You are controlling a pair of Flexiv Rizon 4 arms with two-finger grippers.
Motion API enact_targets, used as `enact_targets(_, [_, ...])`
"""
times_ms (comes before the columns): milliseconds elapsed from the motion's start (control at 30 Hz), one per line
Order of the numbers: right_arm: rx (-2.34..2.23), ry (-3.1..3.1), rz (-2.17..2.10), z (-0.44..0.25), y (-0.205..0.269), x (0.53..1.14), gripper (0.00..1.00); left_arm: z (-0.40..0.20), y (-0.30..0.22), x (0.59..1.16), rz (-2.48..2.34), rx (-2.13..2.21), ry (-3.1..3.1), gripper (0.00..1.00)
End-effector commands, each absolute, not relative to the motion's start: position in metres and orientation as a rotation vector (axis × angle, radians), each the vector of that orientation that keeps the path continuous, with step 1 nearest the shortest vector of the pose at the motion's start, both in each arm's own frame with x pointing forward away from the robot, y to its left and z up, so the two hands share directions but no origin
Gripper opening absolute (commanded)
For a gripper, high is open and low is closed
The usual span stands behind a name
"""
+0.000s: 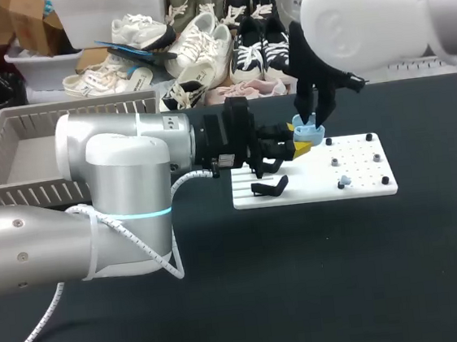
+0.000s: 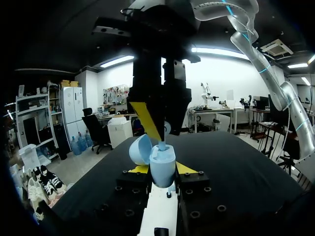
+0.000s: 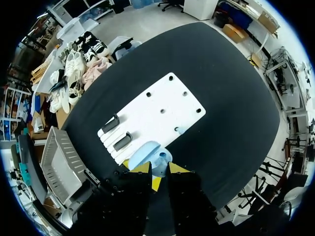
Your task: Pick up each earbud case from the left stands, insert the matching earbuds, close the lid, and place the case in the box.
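Closest to you on the left, your left arm [image 1: 116, 191] stretches across the black table [image 1: 307, 293] toward its middle. At the arm's end, the left gripper [image 2: 162, 170] is clamped on the light blue earbud case [image 2: 162, 166]. One yellow tip presses each side of the lower body, and the case is held upright over one edge of the white board [image 1: 364, 175]. The lid [image 2: 140, 149] is swung open and leans off to one side, hinged to the body.

Right above the open case hangs the right gripper [image 1: 310, 118], pointing straight down from your right arm [image 1: 375, 8], which comes in from the upper right. Its fingers are drawn close together on an earbud [image 2: 162, 145] of the same blue. The earbud's lower end sits at the mouth of the case, but you cannot tell whether it is fully seated.

Beneath both grippers the board lies flat on the table. Two black stands [image 3: 123, 141] sit side by side at its left end, just beside the held case. A second earbud [image 1: 344, 182] rests on the board's right half, well apart from the stands.

Farther back on the left, the grey slatted basket [image 1: 14, 153] sits behind your left arm, well apart from the board.
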State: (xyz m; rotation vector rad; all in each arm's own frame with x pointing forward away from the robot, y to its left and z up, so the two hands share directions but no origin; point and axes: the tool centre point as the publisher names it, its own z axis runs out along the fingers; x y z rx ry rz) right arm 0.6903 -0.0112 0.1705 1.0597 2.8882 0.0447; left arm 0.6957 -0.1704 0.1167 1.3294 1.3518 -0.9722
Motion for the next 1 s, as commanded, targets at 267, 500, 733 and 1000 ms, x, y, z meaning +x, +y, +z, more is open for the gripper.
enact_targets(267, [1.056,2.899,0.035,0.1699,-0.0093,0.6922,0.00,0.1160,-0.1707,0.6951,-0.971,1.326,1.349,0.00])
enact_targets(500, [1.055,2.902,0.033,0.1693,-0.0085,0.6915,0.00,0.1160,-0.1707,0.6951,-0.971,1.326,1.349,0.00])
enact_targets(733, [1.059,2.896,0.035,0.1720,-0.0091,0.6884,0.00,0.1160,-0.1707,0.6951,-0.971,1.326,1.349,0.00])
enact_targets(1000, [1.077,2.884,0.034,0.1752,-0.0150,0.6865,0.00,0.1160,-0.1707,0.6951,-0.971,1.326,1.349,0.00])
